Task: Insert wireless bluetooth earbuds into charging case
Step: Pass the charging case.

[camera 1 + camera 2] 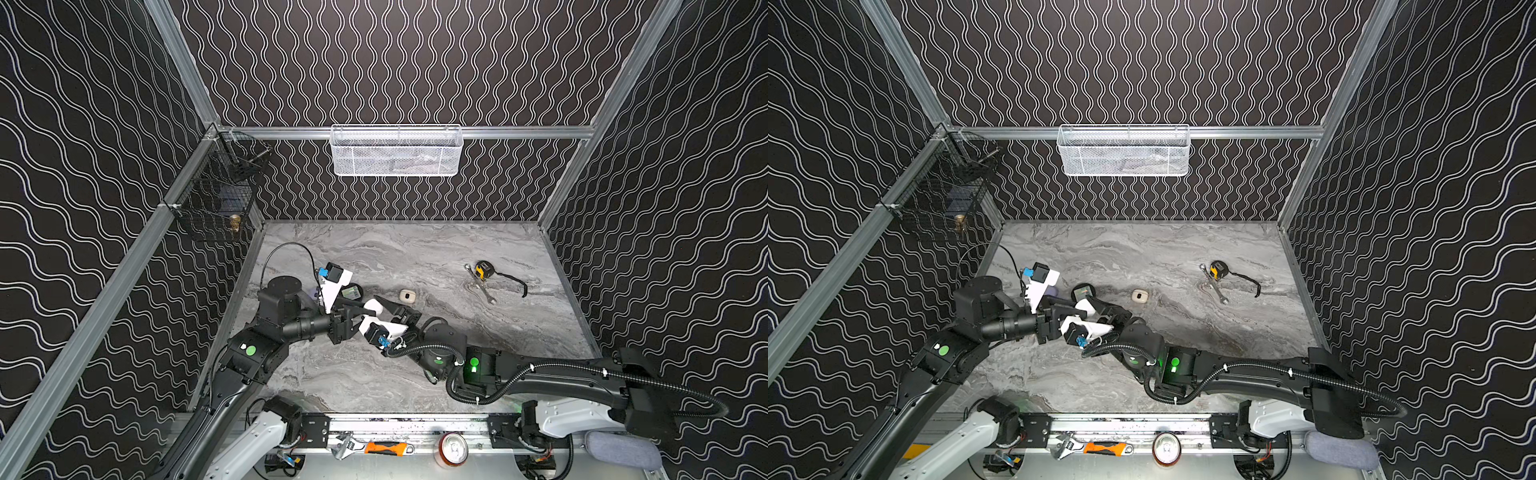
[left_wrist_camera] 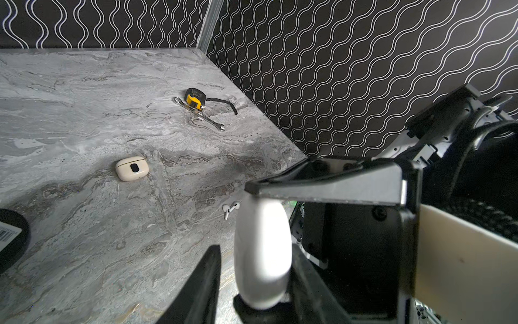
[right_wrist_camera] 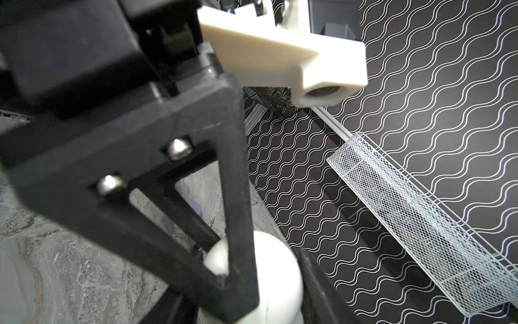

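Earbuds: 2 white, loose on the counter near its middle, just beyond the white case. Case pinched by right gripper, straddled by left gripper, 1 finger touching, 1 apart. Probably lid-opening next: seat left squarely on lid half, hold base firm, hinge slowly, avoid twisting.

The white case is smooth, glossy plastic, as are the cream case and the earbuds. The table is smooth, marble-look grey with a dull sheen. The wrench is bright metal, and the basket is white-coated wire mesh.
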Controlling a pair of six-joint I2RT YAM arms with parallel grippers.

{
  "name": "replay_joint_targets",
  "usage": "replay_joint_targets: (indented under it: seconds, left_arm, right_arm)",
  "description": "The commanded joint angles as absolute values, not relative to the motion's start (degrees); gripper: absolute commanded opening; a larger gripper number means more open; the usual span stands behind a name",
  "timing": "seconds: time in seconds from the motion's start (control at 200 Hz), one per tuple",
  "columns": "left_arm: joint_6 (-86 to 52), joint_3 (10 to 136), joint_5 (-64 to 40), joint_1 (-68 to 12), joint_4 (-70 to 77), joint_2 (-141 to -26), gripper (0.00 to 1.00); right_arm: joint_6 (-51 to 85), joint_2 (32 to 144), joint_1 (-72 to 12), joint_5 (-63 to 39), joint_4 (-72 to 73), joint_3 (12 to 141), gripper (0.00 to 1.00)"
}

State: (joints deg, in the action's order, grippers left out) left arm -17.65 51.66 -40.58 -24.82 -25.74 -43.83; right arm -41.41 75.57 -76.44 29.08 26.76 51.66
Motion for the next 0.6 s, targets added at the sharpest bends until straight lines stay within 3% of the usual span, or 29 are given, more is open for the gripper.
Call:
replay_joint_targets:
  seconds: [0.0, 0.155, 0.225, 0.44, 0.596]
  left_arm:
    - [-16.4, 52.0, -40.2, -25.1, -26.5, -44.2, 0.37]
    - [-16.2, 52.1, -40.8, -25.2, -26.4, -44.5, 0.25]
    - [-16.2, 51.9, -40.7, -25.2, -26.2, -44.6, 0.22]
    - [-16.9, 51.7, -40.0, -25.3, -25.3, -45.0, 0.03]
    - [-19.9, 49.6, -35.6, -25.3, -19.1, -45.2, 0.00]
  right_arm:
    - [-41.8, 75.7, -76.6, 28.7, 29.1, 52.6, 0.37]
    - [-41.9, 75.6, -76.5, 28.2, 29.7, 52.5, 0.40]
    - [-41.9, 75.6, -76.5, 28.3, 30.9, 52.0, 0.48]
    - [-41.8, 75.2, -76.3, 28.6, 31.8, 51.2, 0.62]
    - [-39.7, 71.6, -76.3, 28.5, 30.7, 48.6, 0.85]
